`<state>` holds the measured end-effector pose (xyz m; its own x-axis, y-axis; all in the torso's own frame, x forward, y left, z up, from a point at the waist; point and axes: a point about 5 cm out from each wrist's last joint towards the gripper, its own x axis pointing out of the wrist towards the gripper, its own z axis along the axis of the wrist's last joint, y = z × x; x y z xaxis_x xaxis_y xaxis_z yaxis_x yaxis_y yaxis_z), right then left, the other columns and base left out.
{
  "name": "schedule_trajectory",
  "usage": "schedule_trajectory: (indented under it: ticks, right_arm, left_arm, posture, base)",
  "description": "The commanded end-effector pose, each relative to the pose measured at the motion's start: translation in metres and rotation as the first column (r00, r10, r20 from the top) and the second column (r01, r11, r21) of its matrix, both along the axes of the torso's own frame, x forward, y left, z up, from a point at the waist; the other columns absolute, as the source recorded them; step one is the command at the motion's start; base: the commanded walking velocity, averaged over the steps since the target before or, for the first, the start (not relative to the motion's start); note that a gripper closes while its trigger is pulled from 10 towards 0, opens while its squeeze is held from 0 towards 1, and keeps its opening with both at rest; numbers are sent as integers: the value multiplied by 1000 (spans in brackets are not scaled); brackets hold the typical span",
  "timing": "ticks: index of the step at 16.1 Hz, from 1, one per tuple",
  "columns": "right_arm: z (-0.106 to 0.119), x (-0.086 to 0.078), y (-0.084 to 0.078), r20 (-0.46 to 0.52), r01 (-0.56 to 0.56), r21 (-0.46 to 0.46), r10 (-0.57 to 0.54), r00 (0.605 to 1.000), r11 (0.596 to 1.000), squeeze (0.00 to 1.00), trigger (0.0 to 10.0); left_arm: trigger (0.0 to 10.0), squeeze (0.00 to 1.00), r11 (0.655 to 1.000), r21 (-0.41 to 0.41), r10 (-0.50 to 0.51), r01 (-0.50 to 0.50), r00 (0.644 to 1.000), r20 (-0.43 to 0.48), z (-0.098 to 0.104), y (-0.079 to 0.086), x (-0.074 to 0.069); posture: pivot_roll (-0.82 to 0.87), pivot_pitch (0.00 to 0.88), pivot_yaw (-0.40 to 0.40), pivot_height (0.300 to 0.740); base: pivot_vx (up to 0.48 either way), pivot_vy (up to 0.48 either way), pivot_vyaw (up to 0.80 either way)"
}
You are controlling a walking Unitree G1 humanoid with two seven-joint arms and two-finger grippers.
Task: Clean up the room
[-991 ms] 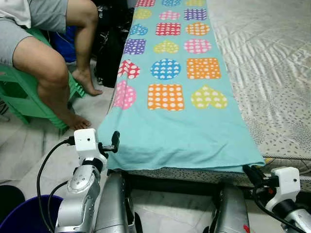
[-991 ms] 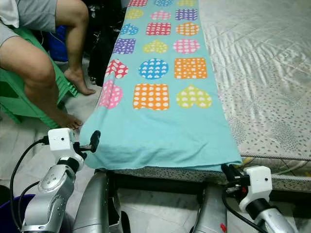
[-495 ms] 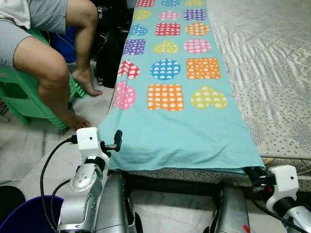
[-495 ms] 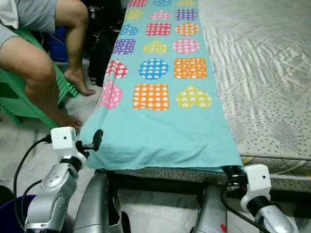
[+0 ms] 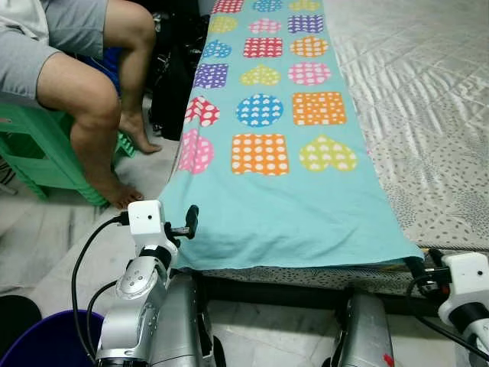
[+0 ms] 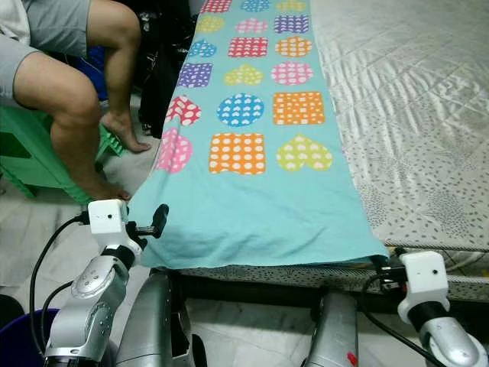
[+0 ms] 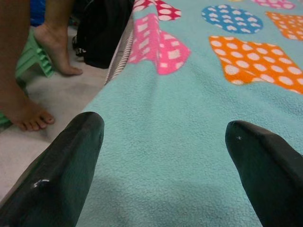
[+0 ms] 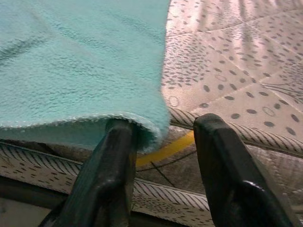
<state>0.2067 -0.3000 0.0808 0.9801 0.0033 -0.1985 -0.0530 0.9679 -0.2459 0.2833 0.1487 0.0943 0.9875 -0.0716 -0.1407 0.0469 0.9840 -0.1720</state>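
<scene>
Blanket (image 5: pixel 283 191) is lying flat along the bed (image 5: pixel 428 115), while both grippers, left (image 7: pixel 165 156) and right (image 8: pixel 163 156), are gaping empty at its near corners; tidying stage uncertain.

- Blanket (image 5: pixel 279 191): turquoise fleece, printed with rows of polka-dotted shapes (hearts, circles, squares) in pink, orange, yellow, blue, purple and red.
- State: spread flat lengthwise, with light wrinkles in the plain band near its front hem.
- Position: lies along the left side of the bed (image 5: pixel 428 115); its left edge drapes over the bed's side, and its front hem hangs just past the bed's near edge.
</scene>
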Motion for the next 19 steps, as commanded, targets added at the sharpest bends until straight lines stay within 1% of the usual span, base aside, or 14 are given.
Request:
schedule_trajectory:
  ticks: [1,3,5,6,8,9,11,12,14,15,16,17,18,19]
  right_arm:
    - [-3,-7,-10,-20,20,-29,-21,1000,999,1000,10000]
    - [-3,-9,-24,-23,76,-97,-79,997,992,1000,10000]
    - [3,0,-35,17,140,-131,-139,990,981,1000,10000]
    - [4,2,-33,17,115,-113,-114,993,987,1000,10000]
    - [2,3,-23,-45,-47,-52,45,998,998,1000,10000]
    - [0,0,-18,-99,-160,13,161,982,987,1000,10000]
    - [-5,-17,-9,-239,-380,83,389,890,921,1000,10000]
    - [-7,-29,-7,-324,-481,104,487,811,870,1000,10000]
    - [-5,-35,-10,-378,-541,108,537,754,834,1000,10000]
    - [4,-19,-16,-311,-498,29,481,820,867,1000,10000]
    - [6,-16,-17,-297,-490,27,475,828,871,1000,10000]
    - [15,-4,-18,-214,-435,25,430,877,900,1000,10000]
    - [30,18,-13,-68,-329,6,329,942,944,1000,10000]
    - [34,23,-10,-33,-308,12,308,951,951,1000,10000]
  left_arm:
    - [10000,0,1000,10,3,-3,1000,-3,-1,1,1]
    - [10000,0,1000,10,2,-2,1000,-1,-2,0,3]
    - [10000,0,1000,-3,0,0,1000,6,-1,0,3]
    - [10000,0,1000,-4,0,0,1000,7,-1,0,3]
    - [10000,0,1000,1,4,-4,1000,6,-1,2,3]
    - [10000,0,1000,3,5,-5,1000,6,-1,2,4]
    - [10000,0,1000,7,6,-6,1000,6,-1,3,5]
    - [10000,0,1000,8,6,-6,1000,6,-1,3,5]
    - [10000,0,1000,8,7,-7,1000,8,-2,2,6]
    - [10000,0,1000,7,7,-7,1000,10,-2,2,6]
    - [10000,0,1000,7,7,-7,1000,11,-2,2,6]
    - [10000,0,1000,5,6,-6,1000,15,-1,2,7]
    - [10000,0,1000,-8,8,-8,999,32,2,2,8]
    - [10000,0,1000,-11,9,-9,999,39,3,2,8]
  posture:
    - [-142,111,109,495]
    - [-144,108,107,495]
    - [-139,100,107,495]
    - [-137,98,106,495]
    - [-136,94,108,495]
    - [-136,92,106,495]
    - [-141,85,103,495]
    - [-142,83,102,495]
    - [-146,77,102,495]
    - [-148,74,104,495]
    - [-148,74,104,495]
    - [-149,73,104,495]
    - [-147,65,105,495]
    - [-147,65,105,495]
  base:
    - [0,0,0]
    - [0,0,0]
    - [0,0,0]
    - [0,0,0]
    - [0,0,0]
    - [0,0,0]
    - [0,0,0]
    - [0,0,0]
    - [0,0,0]
    - [0,0,0]
    - [0,0,0]
    - [0,0,0]
    - [0,0,0]
    - [0,0,0]
